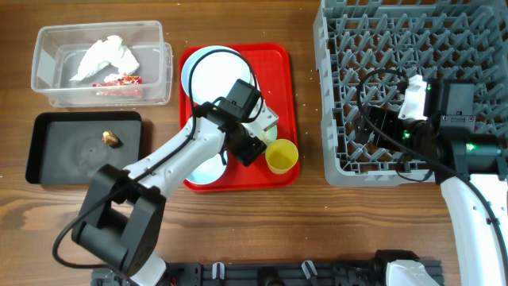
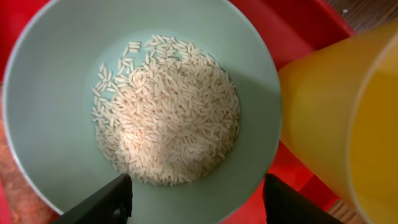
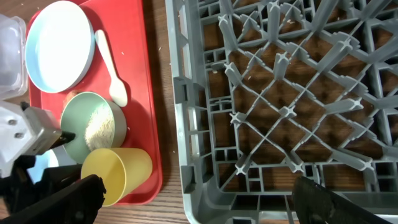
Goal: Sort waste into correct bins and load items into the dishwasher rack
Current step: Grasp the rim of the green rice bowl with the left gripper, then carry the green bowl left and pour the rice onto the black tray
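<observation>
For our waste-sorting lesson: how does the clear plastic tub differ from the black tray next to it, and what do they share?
The clear tub is see-through; the black tray is opaque. The tub has taller walls; the tray is shallower. The tub holds a crumpled white tissue and a red wrapper; the tray holds only a small brown lump. Both are rectangular, with a similar footprint.
</observation>
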You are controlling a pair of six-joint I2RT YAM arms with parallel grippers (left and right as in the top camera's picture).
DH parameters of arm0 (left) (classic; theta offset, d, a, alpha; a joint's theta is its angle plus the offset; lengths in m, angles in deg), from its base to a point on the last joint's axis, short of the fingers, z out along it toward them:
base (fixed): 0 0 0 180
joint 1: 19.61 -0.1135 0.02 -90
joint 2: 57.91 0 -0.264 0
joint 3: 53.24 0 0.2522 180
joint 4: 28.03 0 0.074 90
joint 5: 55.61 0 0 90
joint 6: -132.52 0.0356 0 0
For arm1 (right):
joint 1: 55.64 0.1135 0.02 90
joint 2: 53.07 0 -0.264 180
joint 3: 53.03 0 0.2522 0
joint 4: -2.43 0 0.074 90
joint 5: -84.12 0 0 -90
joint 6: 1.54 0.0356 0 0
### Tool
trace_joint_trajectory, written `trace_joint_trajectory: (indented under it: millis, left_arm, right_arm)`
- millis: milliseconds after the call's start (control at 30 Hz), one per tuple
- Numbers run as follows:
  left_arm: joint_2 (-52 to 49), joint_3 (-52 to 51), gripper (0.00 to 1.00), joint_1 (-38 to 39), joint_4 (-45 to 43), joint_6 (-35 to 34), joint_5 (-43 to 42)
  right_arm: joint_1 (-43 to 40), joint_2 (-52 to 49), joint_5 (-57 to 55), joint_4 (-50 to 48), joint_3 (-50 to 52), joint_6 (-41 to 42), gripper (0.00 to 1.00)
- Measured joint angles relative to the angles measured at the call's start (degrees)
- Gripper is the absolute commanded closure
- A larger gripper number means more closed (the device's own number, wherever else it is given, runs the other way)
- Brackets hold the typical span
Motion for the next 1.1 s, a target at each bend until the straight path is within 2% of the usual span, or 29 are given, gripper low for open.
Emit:
trace_joint_trajectory:
  millis: [133,300,600,700,1100]
  left_arm:
    - [-1.77,0.0,0.48,0.0,0.07,0.66,0.0]
    - [-2.12,0.0,0.73,0.02,-0.46,1.18,-0.04]
    - [-2.12,0.0,0.87,0.11,-0.85,0.92,-0.26]
    - [-2.12,0.0,0.96,0.11,-1.49,-1.55,-0.28]
    - [-2.1,2.1,0.96,0.22,-2.23,-15.91,-0.7]
  right_arm:
    - [0.0,0.0,0.0,0.0,0.0,0.0,0.0]
    - [0.0,0.0,0.0,0.0,0.0,0.0,0.0]
    - [0.0,0.0,0.0,0.0,0.0,0.0,0.0]
    - [0.0,0.0,0.0,0.0,0.0,0.0,0.0]
    - [0.0,0.0,0.0,0.0,0.0,-0.02,0.0]
